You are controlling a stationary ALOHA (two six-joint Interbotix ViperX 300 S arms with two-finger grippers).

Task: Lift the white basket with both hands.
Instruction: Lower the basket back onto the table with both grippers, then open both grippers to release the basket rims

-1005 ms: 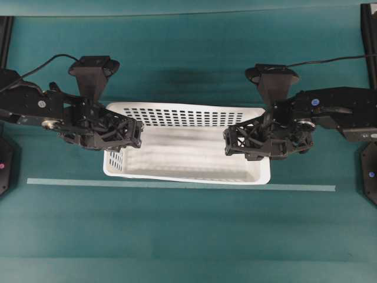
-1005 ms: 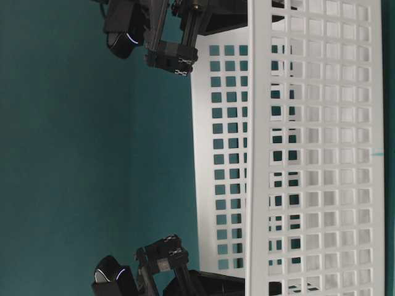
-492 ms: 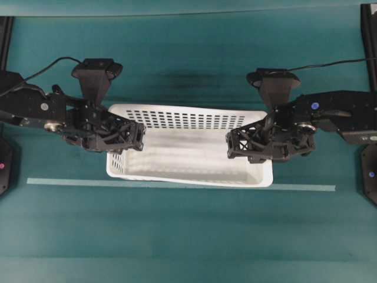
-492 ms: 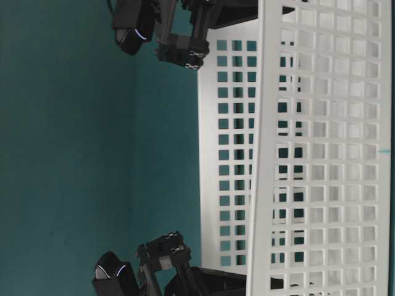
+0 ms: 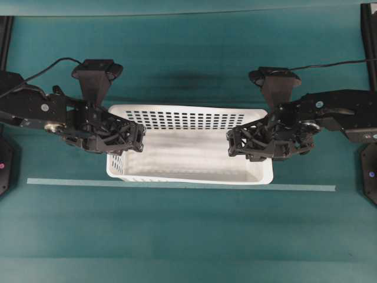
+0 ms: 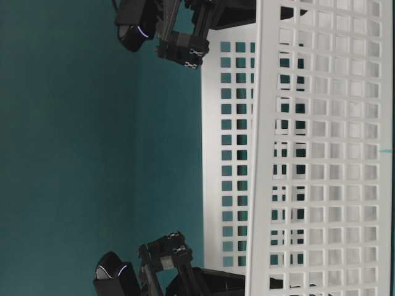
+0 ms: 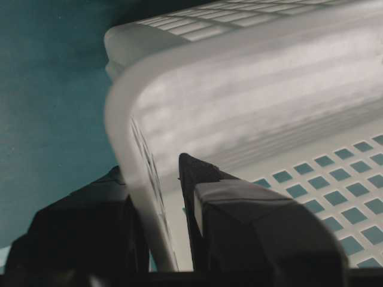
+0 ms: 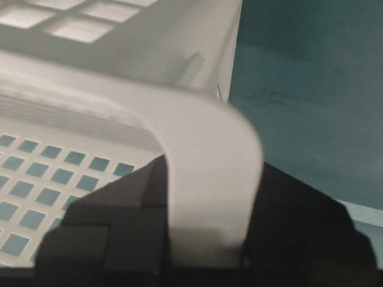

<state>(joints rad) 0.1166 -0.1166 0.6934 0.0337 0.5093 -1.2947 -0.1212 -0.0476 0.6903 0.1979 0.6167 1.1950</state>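
Overhead view showed the left gripper point(image 5: 136, 137) at the left end of the basket point(image 5: 188, 150). Its jaws were closed on the left rim; in the left wrist view one finger point(image 7: 251, 221) stood inside the wall and the other outside, with the rim between them.

The basket was in the middle of the green table point(image 5: 188, 236), just on the far side of a pale tape line point(image 5: 177, 185). It had nothing in it. From the table-level view I judged that it was still resting on the table, but the table surface under it was not clear to see, so I could not be sure.

At the right end, the right gripper point(image 5: 232, 143) was also clamped on the rim. In the right wrist view the white rim passed between its two dark fingers point(image 8: 108, 239).

What could go wrong: each grip held only a thin, smooth plastic edge. If one arm rose faster than the other, the basket would tilt and the rim could slip out of the lower jaws. If the arms pulled apart or pushed together, the soft walls could bend and one grip could come off, so that the basket would hang from one side or fall.
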